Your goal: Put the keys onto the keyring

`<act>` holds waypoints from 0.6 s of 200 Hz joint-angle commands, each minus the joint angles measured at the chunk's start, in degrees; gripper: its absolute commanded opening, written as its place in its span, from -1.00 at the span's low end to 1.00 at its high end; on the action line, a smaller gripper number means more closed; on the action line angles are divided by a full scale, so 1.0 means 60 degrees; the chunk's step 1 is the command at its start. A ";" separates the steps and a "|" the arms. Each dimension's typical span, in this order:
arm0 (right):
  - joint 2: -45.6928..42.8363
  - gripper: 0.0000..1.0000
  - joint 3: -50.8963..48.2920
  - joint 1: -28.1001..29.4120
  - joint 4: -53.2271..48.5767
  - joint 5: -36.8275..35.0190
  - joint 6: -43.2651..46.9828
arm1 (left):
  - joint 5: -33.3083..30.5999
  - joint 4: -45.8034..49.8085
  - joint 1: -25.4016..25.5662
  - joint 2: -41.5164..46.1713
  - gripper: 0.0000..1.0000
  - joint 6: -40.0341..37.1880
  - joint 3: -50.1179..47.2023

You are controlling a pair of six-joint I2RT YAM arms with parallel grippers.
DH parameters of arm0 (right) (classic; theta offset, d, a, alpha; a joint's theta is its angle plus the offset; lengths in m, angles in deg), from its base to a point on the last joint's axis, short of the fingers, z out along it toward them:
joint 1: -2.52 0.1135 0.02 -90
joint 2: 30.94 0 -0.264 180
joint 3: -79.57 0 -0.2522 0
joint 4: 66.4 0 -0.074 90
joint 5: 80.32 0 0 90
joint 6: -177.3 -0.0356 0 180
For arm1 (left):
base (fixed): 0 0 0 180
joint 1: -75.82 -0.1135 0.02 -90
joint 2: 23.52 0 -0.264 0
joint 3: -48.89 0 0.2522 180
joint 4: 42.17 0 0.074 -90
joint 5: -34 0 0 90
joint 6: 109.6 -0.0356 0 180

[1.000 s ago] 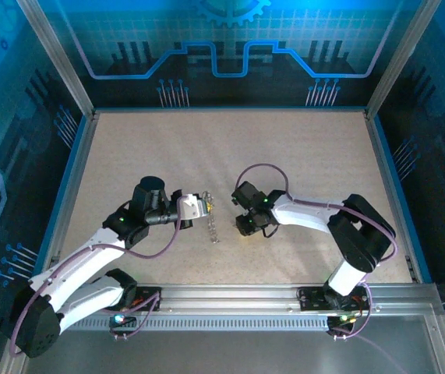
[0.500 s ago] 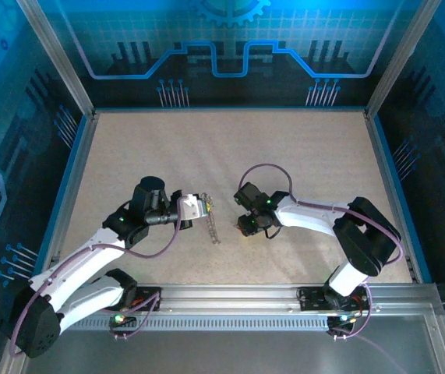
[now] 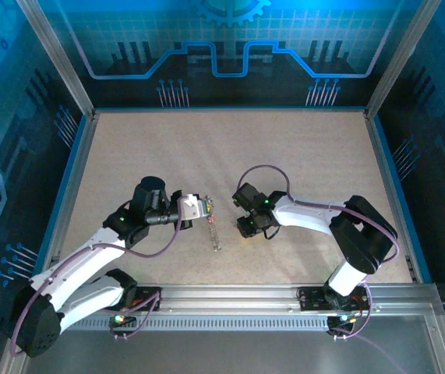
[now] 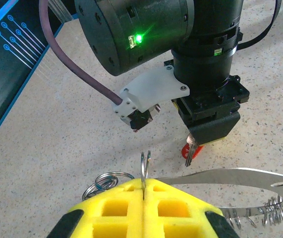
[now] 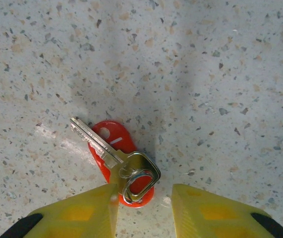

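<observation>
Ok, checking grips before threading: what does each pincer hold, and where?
The left pincer pinches the keyring by its lower rim. The right pincer, jaws apart, straddles a key, gripping nothing.

I count two grippers, my left gripper (image 4: 144,184) and my right gripper (image 5: 143,196), each with two yellow fingers (image 5: 208,210). There is one keyring (image 3: 215,234), with one thin ring (image 4: 142,168), one flat metal strip (image 4: 230,177) and two bunches of small rings (image 4: 106,179). Of the keys (image 5: 114,148) I count one silvery blade (image 5: 92,140) on red plastic (image 5: 112,134); whether one head or two, I cannot tell.
</observation>
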State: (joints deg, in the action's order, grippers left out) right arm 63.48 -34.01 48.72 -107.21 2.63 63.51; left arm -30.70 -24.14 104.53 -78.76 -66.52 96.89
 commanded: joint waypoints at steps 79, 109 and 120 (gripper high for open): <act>0.0217 -0.36 0.0191 0.0049 -0.0278 -0.0169 -0.0050 | 0.0177 -0.0018 -0.0025 -0.0065 -1.00 -0.0052 0.0297; 0.0007 -0.45 0.0049 0.0035 -0.0198 -0.0264 -0.0085 | 0.0148 -0.0009 -0.0024 -0.0102 -1.00 -0.0075 0.0314; -0.0071 -0.46 0.0005 0.0021 -0.0180 -0.0289 -0.0125 | 0.0155 -0.0020 -0.0025 -0.0122 -1.00 -0.0062 0.0315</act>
State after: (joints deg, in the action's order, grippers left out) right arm 64.66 -33.68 48.70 -107.38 2.26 63.31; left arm -30.72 -23.92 104.49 -79.20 -66.52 96.89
